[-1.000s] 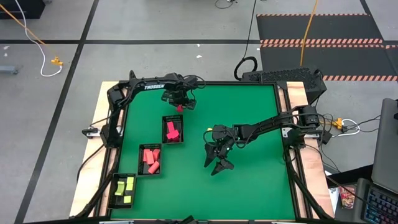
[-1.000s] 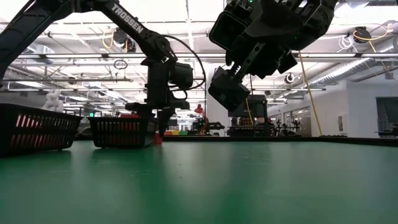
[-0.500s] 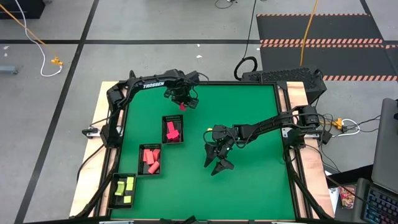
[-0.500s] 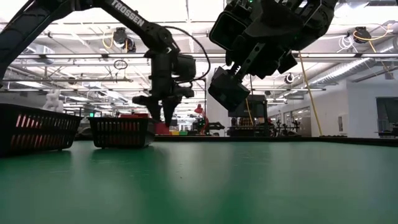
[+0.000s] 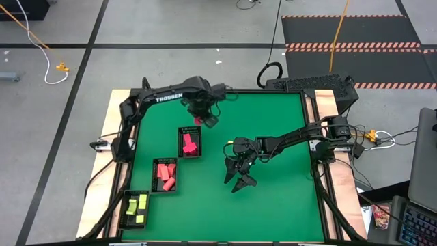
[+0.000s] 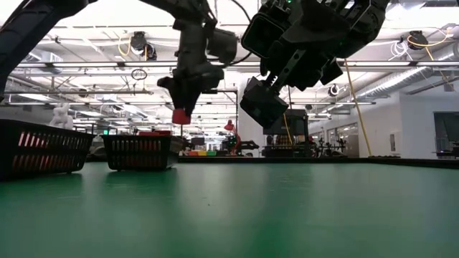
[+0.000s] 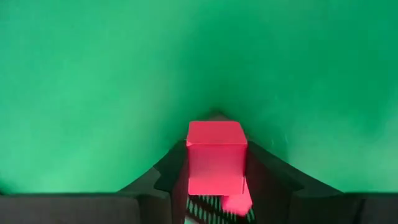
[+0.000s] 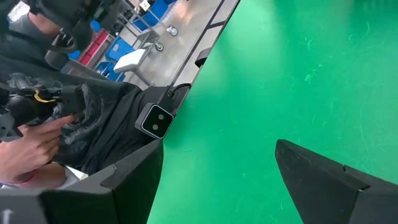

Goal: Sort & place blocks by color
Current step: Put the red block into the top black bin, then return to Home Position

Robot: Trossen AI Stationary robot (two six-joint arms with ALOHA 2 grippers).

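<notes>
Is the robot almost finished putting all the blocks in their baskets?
Nearly. The yellow blocks, pink blocks and red blocks already lie sorted in three black trays. The left gripper holds one last red cube in the air, near the red tray. No loose blocks show on the green table. The right gripper waits open.

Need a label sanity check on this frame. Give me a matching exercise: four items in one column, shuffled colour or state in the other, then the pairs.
Column 1:
1. left gripper
2. right gripper
3. tray nearest the robot's base
4. middle tray

Column 2:
A. holds salmon pink blocks
B. fingers spread, nothing between them
C. shut on a magenta-red cube, lifted off the table
D. holds yellow blocks

Pairs: 1-C, 2-B, 3-D, 4-A
</notes>
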